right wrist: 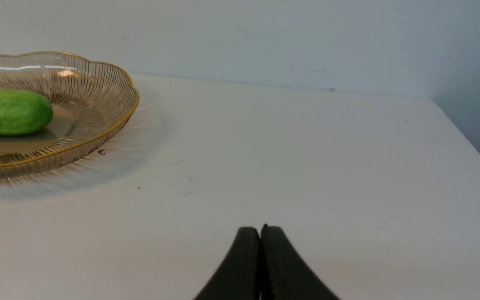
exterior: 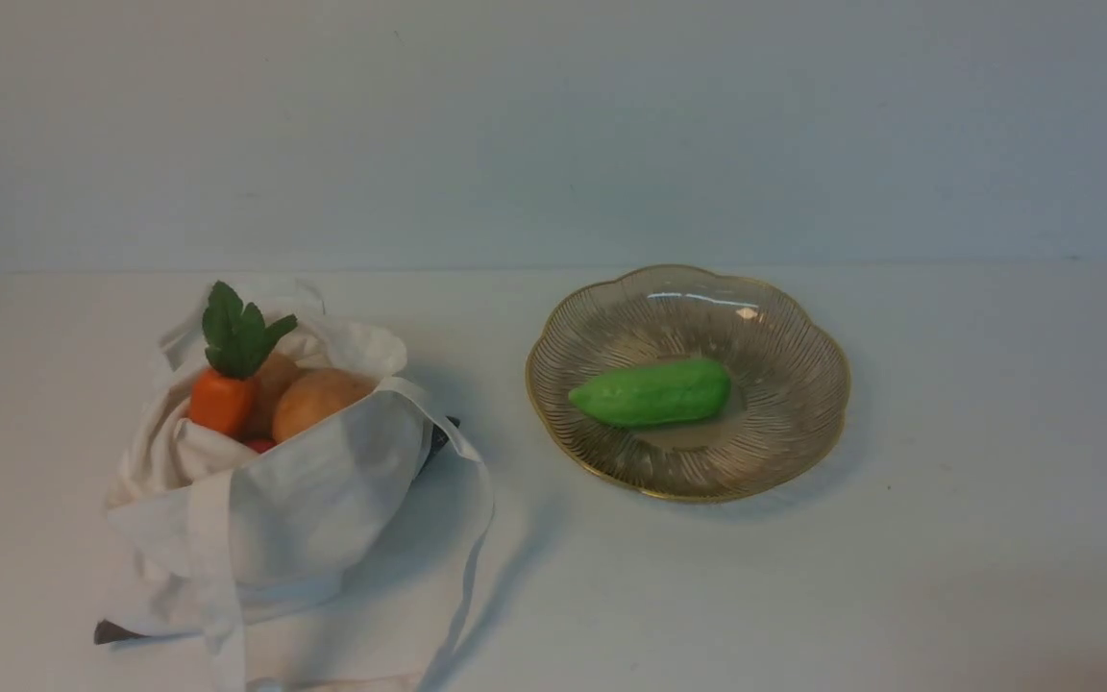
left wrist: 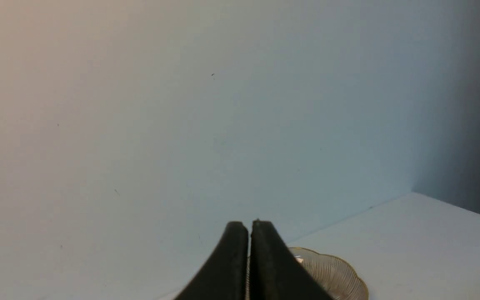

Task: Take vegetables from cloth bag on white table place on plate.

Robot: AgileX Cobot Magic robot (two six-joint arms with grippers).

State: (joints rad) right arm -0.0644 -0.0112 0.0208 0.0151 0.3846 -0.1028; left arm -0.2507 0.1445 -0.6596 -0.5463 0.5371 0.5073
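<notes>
**One vegetable plated, the rest in the bag**

We count one item delivered. The green cucumber (exterior: 651,392) lies on its side across the middle of the plate (exterior: 803,423), right of centre in the front view. The cloth bag (exterior: 313,500) slumps at the lower left of that frame, mouth open, well apart from the plate on the white bench (exterior: 947,538). In its mouth we see the carrot (exterior: 221,400), leaves up, and two tan potatoes (exterior: 318,399) just beside it. A small red piece (exterior: 259,445) is tucked below them. We cannot tell whether more lies deeper.

Neither arm shows in the front view. In the wrist views the left jaws and the right jaws are each clenched tip to tip, with nothing between them.

We judge the task early, with at least four pieces left to carry over.
</notes>
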